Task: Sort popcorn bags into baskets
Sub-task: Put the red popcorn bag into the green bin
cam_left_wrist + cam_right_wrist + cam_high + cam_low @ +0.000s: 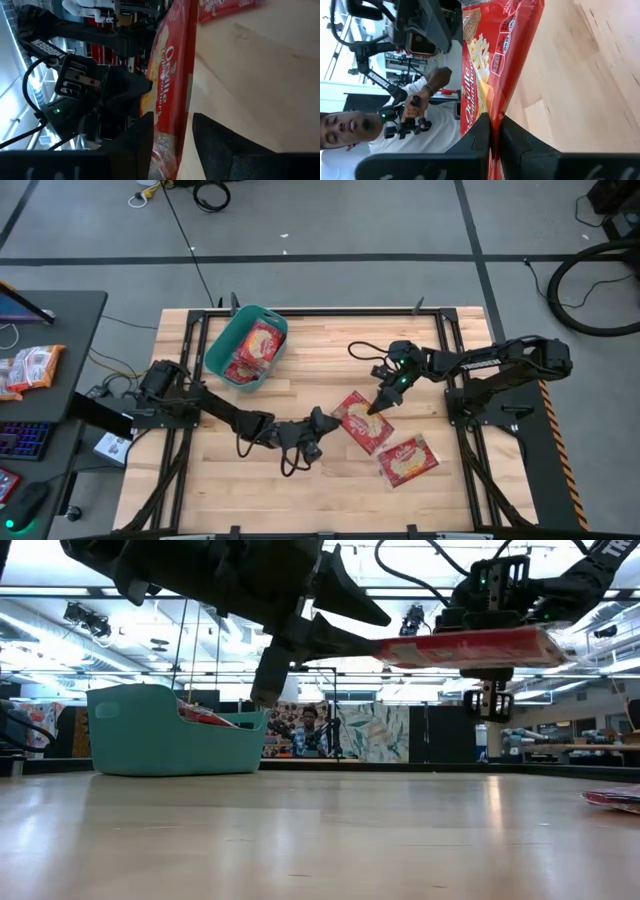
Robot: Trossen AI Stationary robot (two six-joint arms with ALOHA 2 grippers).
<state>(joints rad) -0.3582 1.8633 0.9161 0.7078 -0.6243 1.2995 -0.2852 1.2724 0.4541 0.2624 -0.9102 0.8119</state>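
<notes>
Evenly bright under ceiling strip lights. Soft sheen on the bench (320, 840) nearest the low camera. Blown-out white behind the arms there. Blurred close up in both wrist views.

The flat red popcorn bag with a cream-yellow panel (167, 95) carries partly legible white lettering, "Orville"; the smaller print under it and on the bag's edge cannot be read.

flat red popcorn bag with cream-yellow centre panel (362, 421) held level above the wooden table, second identical red bag (407, 460) lying flat just beside it, teal plastic rectangular tub (222, 348) holding further red bags (256, 350), well apart
</notes>
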